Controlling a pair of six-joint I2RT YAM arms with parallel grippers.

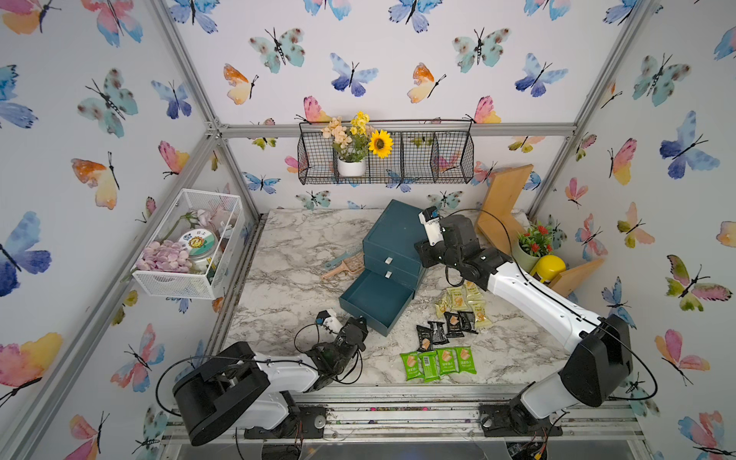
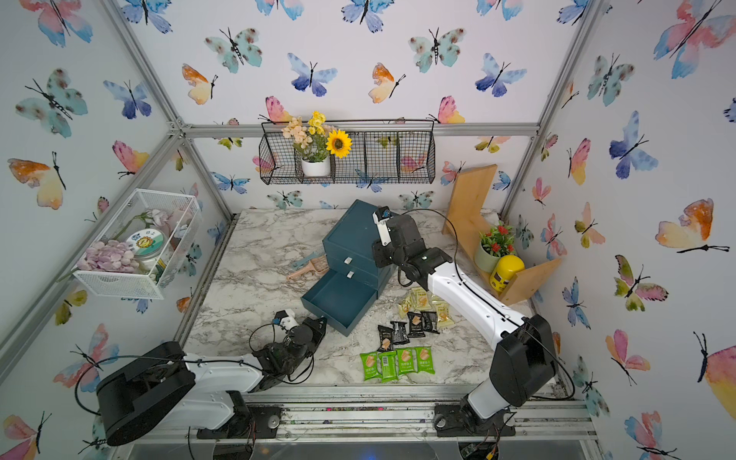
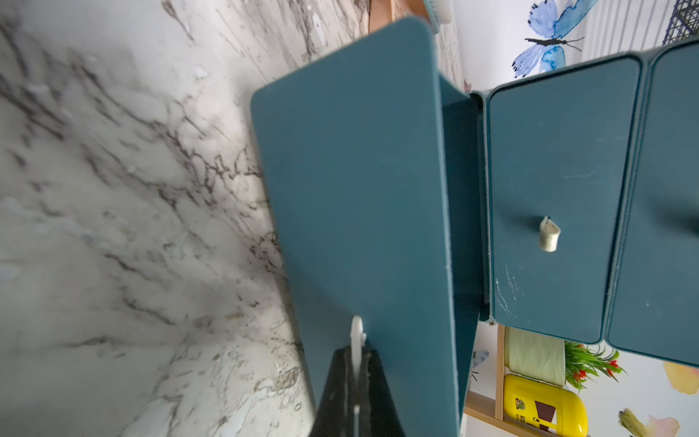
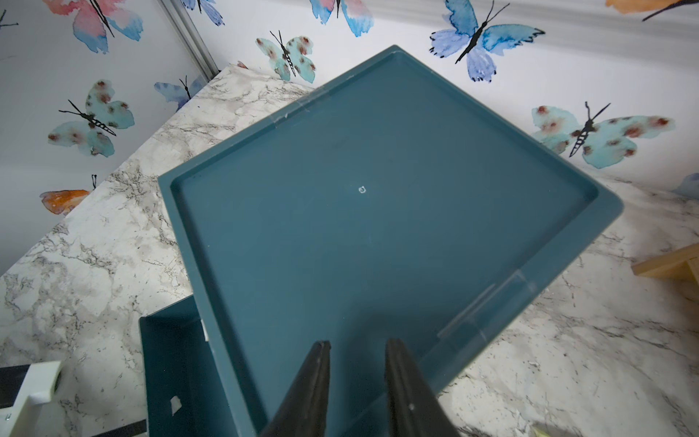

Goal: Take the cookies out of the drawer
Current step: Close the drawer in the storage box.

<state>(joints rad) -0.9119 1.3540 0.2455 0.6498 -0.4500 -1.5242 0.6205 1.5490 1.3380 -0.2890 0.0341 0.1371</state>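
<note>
My left gripper (image 3: 355, 350) is clamped on the drawer (image 1: 372, 298) handle (image 3: 356, 330). My right gripper (image 4: 357, 344) is empty, jaws partly apart, with the cabinet (image 4: 378, 227) just below. A hard tug on the handle could drag the unbraced cabinet.

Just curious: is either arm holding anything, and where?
The left tool grips the open drawer by its white handle; the right tool holds nothing.

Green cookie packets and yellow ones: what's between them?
Small black wrapped cookie packets lie between the bright green packets and the pale yellow packets, in both top views.
</note>
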